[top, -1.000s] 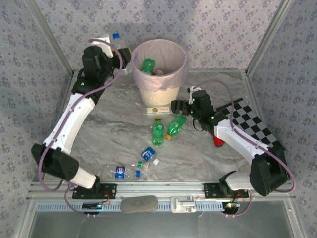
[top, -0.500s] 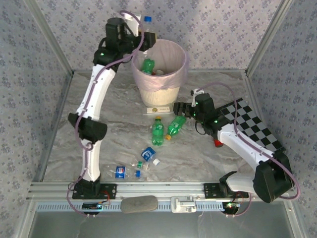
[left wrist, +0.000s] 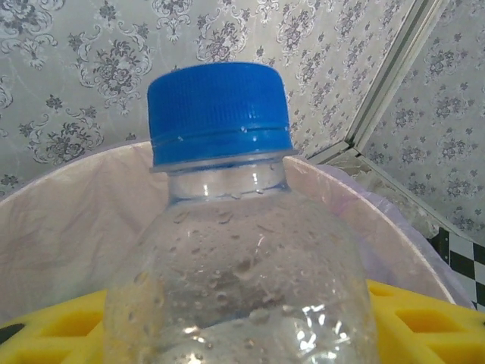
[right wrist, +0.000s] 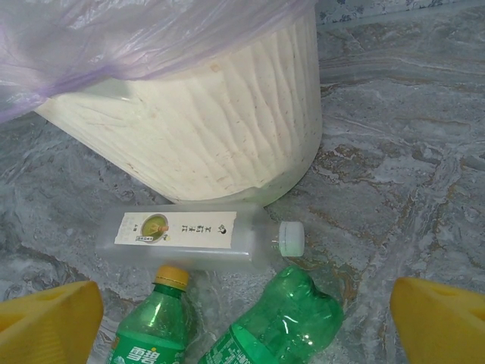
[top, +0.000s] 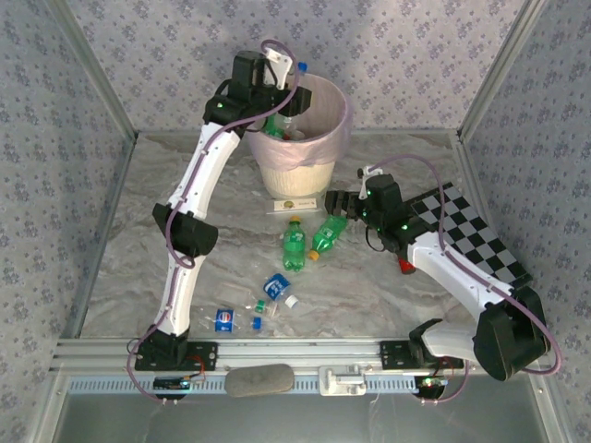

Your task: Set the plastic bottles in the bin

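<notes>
Here, a clear bottle [left wrist: 239,250] is held by the left gripper [top: 284,92] above the bin [top: 328,152], ready for dropping in. The right gripper [top: 331,199] is spread open near the bin's base, over two green bottles [right wrist: 273,326].

The bin [top: 295,175] is cream with a pale pink see-through bag [top: 343,103]. One clear bottle [left wrist: 242,273] has a blue cap [left wrist: 218,114]. The green bottles [top: 295,247] have yellow caps [right wrist: 173,277] — another bottle [right wrist: 189,241] is clear with a white cap [right wrist: 290,237] and a cream label [right wrist: 176,227]. The table [top: 369,286] is grey, marbled. The walls [top: 416,46] are grey with a flowered print; the board [top: 471,226] is black-and-white chequered.
</notes>
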Robot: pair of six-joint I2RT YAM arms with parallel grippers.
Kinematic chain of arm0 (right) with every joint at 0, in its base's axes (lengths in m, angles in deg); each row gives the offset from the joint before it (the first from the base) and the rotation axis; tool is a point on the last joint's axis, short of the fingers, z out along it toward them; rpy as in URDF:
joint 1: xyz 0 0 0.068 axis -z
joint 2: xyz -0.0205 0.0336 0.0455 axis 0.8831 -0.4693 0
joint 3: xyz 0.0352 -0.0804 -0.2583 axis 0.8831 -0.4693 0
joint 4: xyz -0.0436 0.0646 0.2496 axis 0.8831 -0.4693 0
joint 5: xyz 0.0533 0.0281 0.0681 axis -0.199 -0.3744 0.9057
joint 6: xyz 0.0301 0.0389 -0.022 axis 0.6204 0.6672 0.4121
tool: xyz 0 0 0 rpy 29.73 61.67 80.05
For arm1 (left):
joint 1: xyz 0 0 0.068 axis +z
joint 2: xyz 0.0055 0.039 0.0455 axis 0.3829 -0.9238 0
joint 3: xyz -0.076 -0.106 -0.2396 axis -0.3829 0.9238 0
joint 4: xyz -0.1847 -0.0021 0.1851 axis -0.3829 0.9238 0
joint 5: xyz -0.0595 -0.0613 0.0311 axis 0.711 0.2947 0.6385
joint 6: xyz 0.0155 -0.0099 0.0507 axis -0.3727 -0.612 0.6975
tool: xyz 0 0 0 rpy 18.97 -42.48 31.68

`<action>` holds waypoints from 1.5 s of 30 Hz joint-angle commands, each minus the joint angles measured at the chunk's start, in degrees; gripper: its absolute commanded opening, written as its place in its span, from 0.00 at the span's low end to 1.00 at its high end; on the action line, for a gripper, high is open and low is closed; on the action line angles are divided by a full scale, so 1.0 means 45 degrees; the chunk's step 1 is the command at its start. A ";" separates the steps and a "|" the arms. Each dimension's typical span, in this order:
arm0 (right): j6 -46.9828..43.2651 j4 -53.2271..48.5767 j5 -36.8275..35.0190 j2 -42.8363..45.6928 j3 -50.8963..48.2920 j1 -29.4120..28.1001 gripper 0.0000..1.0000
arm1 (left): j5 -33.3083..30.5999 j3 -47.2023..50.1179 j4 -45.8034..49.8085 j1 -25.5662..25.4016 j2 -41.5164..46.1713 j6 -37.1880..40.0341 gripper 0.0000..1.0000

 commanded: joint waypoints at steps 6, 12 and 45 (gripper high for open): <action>0.0188 -0.0154 -0.0041 0.0257 -0.0137 0.0095 0.99 | -0.0408 -0.0105 0.0074 -0.0051 -0.0492 0.0339 0.84; 0.0239 -0.0136 -0.0030 0.0256 -0.0144 0.0106 0.99 | -0.0506 -0.0105 0.0177 -0.0055 -0.0318 0.0291 1.00; 0.5086 0.0753 -0.0242 -0.2015 -0.1560 -0.0724 0.99 | -0.4319 1.8830 -1.0142 -0.0279 1.1475 -0.2836 1.00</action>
